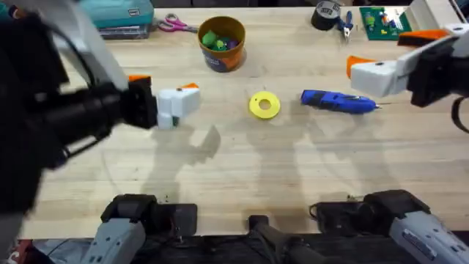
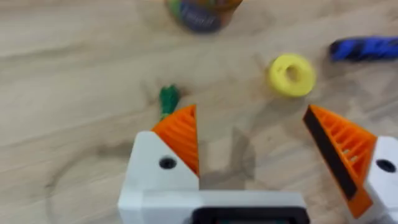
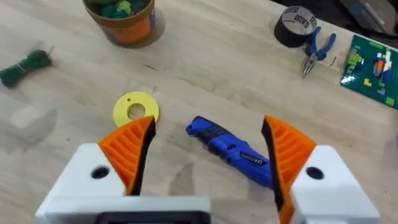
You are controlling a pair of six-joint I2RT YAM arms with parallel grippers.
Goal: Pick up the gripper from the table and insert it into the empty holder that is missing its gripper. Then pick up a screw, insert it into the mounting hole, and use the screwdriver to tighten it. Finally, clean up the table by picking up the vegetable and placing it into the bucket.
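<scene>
The left gripper [image 2: 252, 134] hangs above the wooden surface [image 1: 242, 169] with its jaws spread wide and nothing between them; both of its white mounts carry orange ribbed fingers [image 2: 180, 134]. Just beyond the tip of one of those fingers lies the vegetable [image 2: 168, 98], a small dark-green leafy piece resting flat on the wood, close to the finger but apart from it. Farther out from this gripper sits a yellow ring [image 2: 291, 75], and beyond that the bucket [image 2: 202, 12], blurred at the edge of the left wrist view. The blue screwdriver [image 2: 367, 48] lies well off to the side of the ring.

The right gripper [image 3: 208, 146] is also open wide and empty, held over the surface. The screwdriver [image 3: 233, 151] lies on its side between and just past its two orange fingers, not touched by either. The yellow ring [image 3: 136, 109] rests just beyond one fingertip. The bucket [image 3: 121, 22] stands farther out, upright, with green and blue pieces inside it. The vegetable [image 3: 25, 67] lies well away from this gripper, off to the side of the bucket.

In the overhead view the bucket [image 1: 222, 44] stands between the two arms at the far side, the ring [image 1: 264, 105] and screwdriver [image 1: 337, 101] side by side nearer. Past the right gripper are a roll of black tape [image 3: 294, 26], blue-handled pliers [image 3: 317, 51] and a green circuit board [image 3: 372, 68]
</scene>
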